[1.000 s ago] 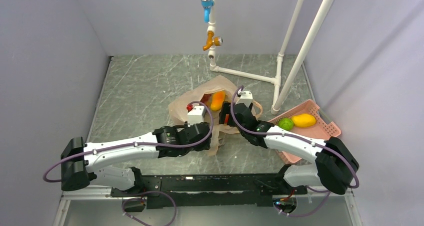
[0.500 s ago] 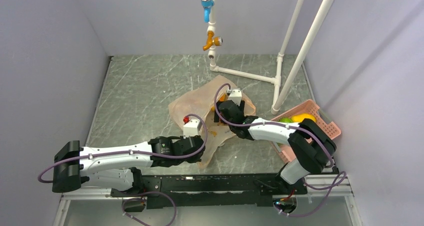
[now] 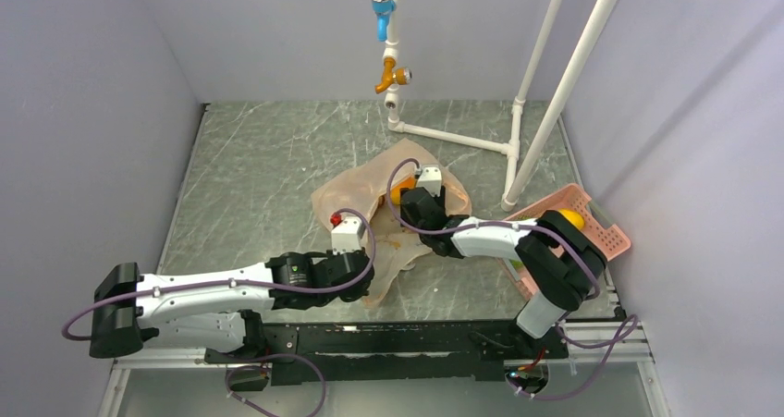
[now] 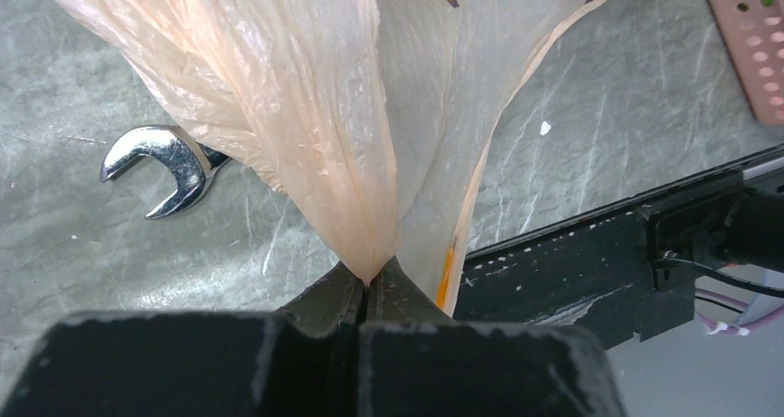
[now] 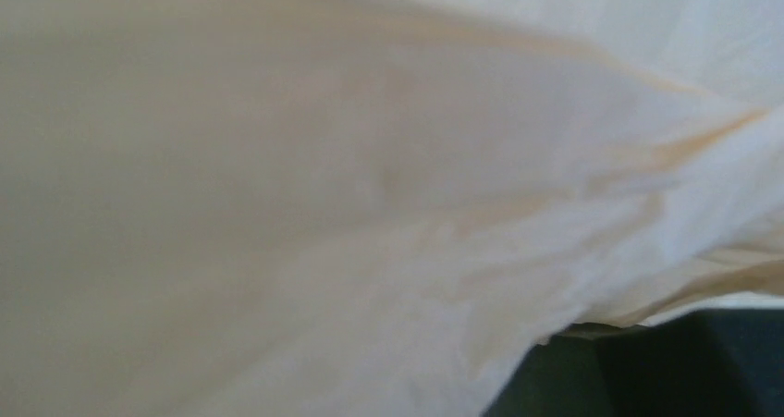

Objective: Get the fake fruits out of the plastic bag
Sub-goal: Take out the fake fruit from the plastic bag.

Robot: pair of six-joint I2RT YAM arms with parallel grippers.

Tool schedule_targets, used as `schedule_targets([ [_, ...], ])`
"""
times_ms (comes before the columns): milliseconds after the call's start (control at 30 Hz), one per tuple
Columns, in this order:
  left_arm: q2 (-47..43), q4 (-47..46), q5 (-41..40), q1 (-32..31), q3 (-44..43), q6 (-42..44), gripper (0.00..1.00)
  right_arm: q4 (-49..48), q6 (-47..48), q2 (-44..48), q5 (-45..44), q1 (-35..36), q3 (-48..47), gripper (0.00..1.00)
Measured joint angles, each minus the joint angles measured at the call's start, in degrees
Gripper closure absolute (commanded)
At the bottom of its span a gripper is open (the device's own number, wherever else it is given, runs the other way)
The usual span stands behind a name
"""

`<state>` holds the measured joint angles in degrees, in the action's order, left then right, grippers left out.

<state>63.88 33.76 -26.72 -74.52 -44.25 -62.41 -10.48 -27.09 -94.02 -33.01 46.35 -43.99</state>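
The peach-orange plastic bag (image 3: 361, 195) lies crumpled mid-table. My left gripper (image 3: 368, 278) is shut on its near flap and holds it stretched toward the near edge. In the left wrist view the jaws (image 4: 370, 278) pinch a bunched fold of the bag (image 4: 305, 93). My right gripper (image 3: 408, 202) reaches into the bag's mouth next to an orange fruit (image 3: 399, 193). The right wrist view is filled with bag film (image 5: 351, 186), with only a dark finger (image 5: 647, 371) at the bottom right. The other fruits in the bag are mostly hidden.
A pink slotted basket (image 3: 606, 237) at the right holds a yellow fruit (image 3: 570, 219); its corner shows in the left wrist view (image 4: 749, 38). A steel wrench (image 4: 166, 163) lies beside the bag. A white pipe frame (image 3: 511, 149) stands behind. The black base rail (image 4: 573, 260) runs along the near edge.
My left gripper has pulled the bag's flap toward the near edge and leftward. My right gripper has moved deeper into the bag's mouth, its elbow folding over the basket.
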Motion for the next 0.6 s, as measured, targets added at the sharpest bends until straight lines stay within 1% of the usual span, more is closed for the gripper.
schedule_targets([
  [67, -1.2, 0.2, -0.5, 0.0, 0.0, -0.3, 1.00, -0.3, 0.5, 1.1, -0.2, 0.3, 0.4, 0.52],
  [100, -1.7, 0.1, -0.7, 0.0, 0.1, -0.4, 1.00, -0.6, 0.8, 2.0, -0.4, 0.4, 0.7, 0.54],
  [200, -2.7, -0.1, -1.1, 0.0, 0.8, -0.5, 1.00, -1.6, 2.1, 3.7, -1.6, 0.6, 1.3, 0.70],
  [267, -2.5, -0.2, -1.2, -0.1, 1.2, -0.5, 1.00, -2.1, 2.8, 3.8, -2.3, 0.7, 1.3, 0.86],
  [333, -2.2, -0.2, -1.2, -0.1, 1.2, -0.4, 1.00, -2.1, 3.6, 3.8, -2.5, 0.8, 1.3, 0.96],
  [367, -1.9, -0.2, -1.2, -0.1, 1.2, -0.4, 1.00, -2.1, 4.0, 3.8, -2.5, 1.0, 1.3, 0.99],
  [500, 0.2, 0.2, -1.2, -0.1, 0.7, -0.3, 1.00, -1.6, 4.7, 5.8, -1.6, 2.1, 1.4, 1.00],
  [600, 1.0, 0.6, -1.5, -0.1, -0.1, -0.3, 1.00, -1.3, 5.0, 11.8, 2.7, 3.8, 3.0, 1.00],
])
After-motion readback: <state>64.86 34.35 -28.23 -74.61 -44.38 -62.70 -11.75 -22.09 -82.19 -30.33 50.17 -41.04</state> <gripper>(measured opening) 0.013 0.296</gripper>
